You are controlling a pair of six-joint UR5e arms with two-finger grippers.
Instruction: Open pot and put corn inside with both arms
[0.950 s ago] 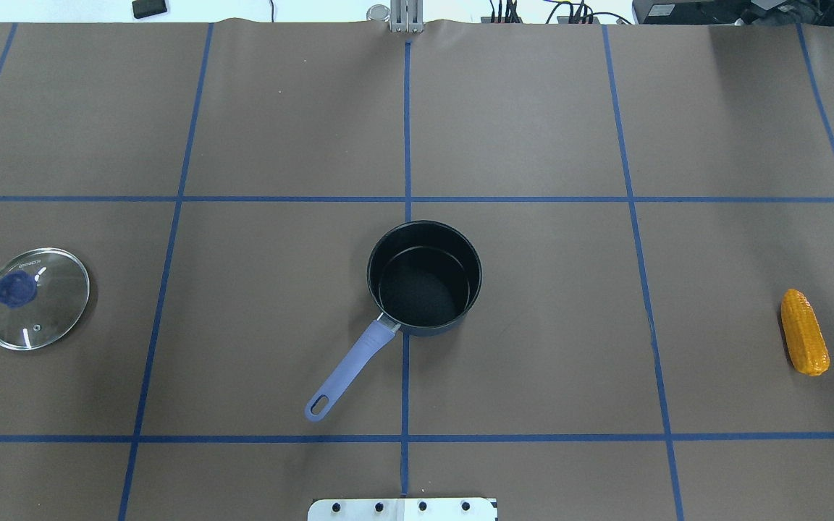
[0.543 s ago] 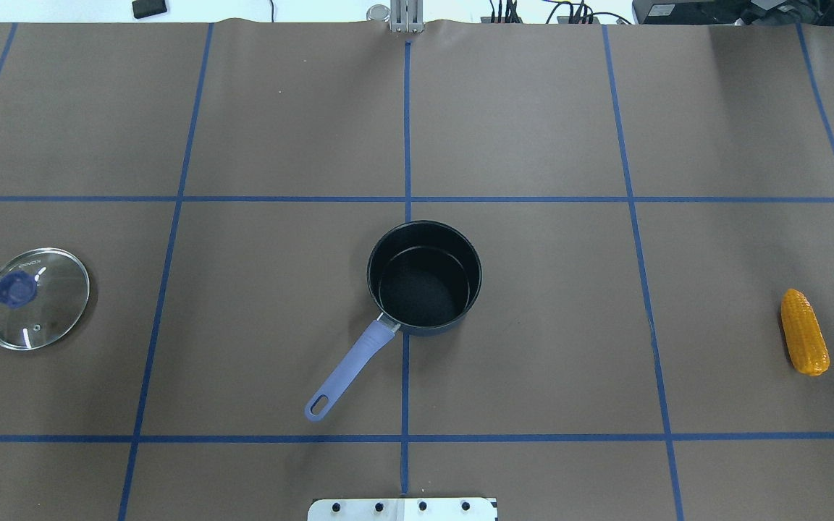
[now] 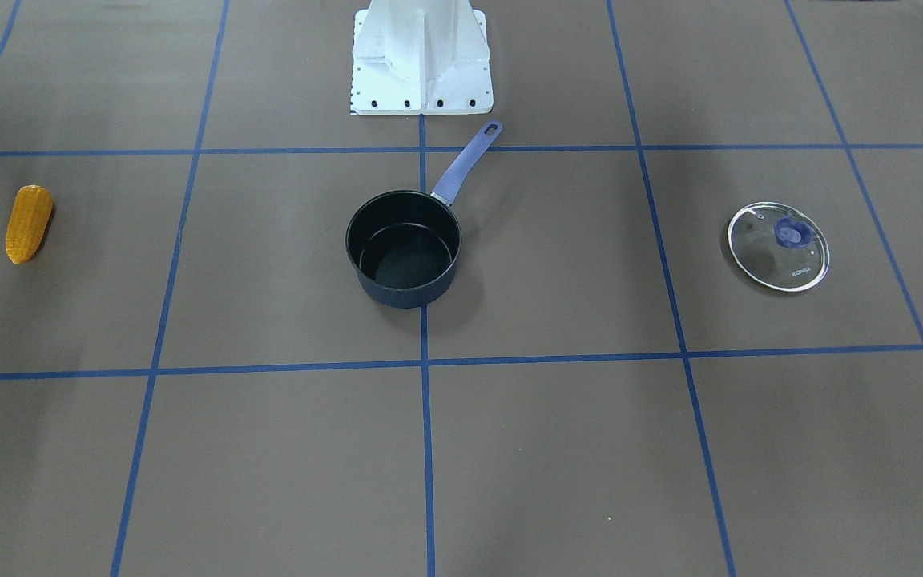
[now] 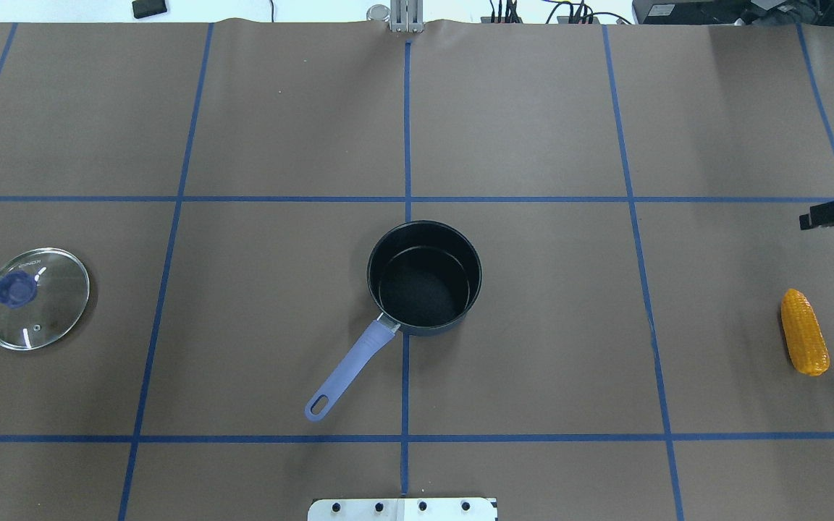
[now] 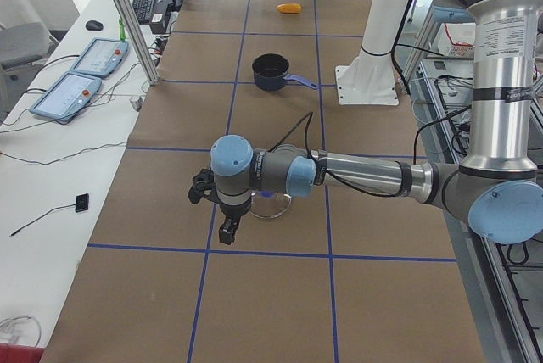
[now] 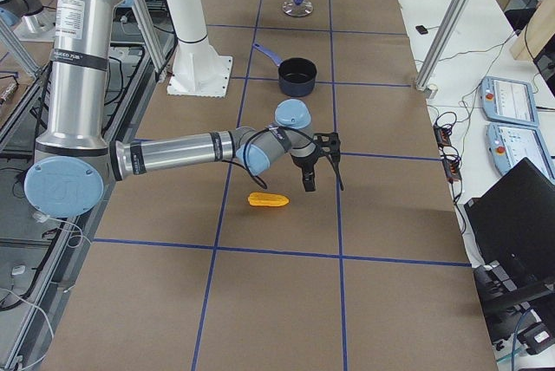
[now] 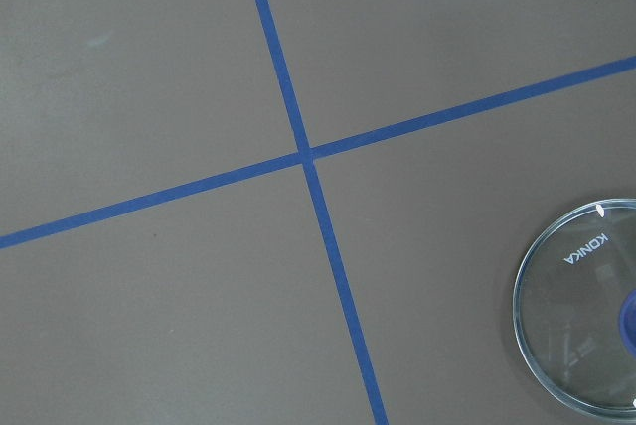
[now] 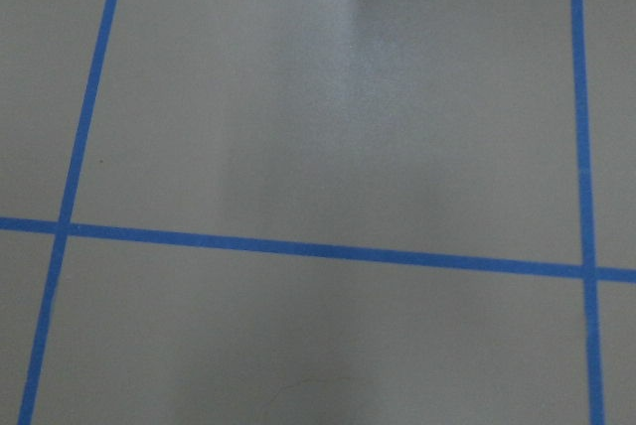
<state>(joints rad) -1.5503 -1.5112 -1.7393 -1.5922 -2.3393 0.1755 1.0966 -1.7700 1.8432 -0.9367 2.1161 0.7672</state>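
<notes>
By the tabletop's right edge, the right gripper (image 6: 323, 184) had just swung into the overhead view, pointing down, fingers spread and empty, near the corn (image 4: 804, 333) lying there. With the lid (image 4: 35, 298) off by the left edge, pickup seemed next. Beside the lid hovered the left gripper (image 5: 217, 215); whether released or clenched I could not tell.

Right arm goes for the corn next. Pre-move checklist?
1. Opening: ok, the lid lies on the table, well apart from the pot.
2. Inside of pot free: ok, empty.
3. Grasp access: ok, the corn lies flat, nothing touching it.
4. Jaws of right gripper open: ok, spread in the right side view.
5. Same gripper above corn: not ok, offset to its far side from the robot.
6. Jaws of left gripper: cannot tell; it hangs near the lid, far from the pot.
</notes>
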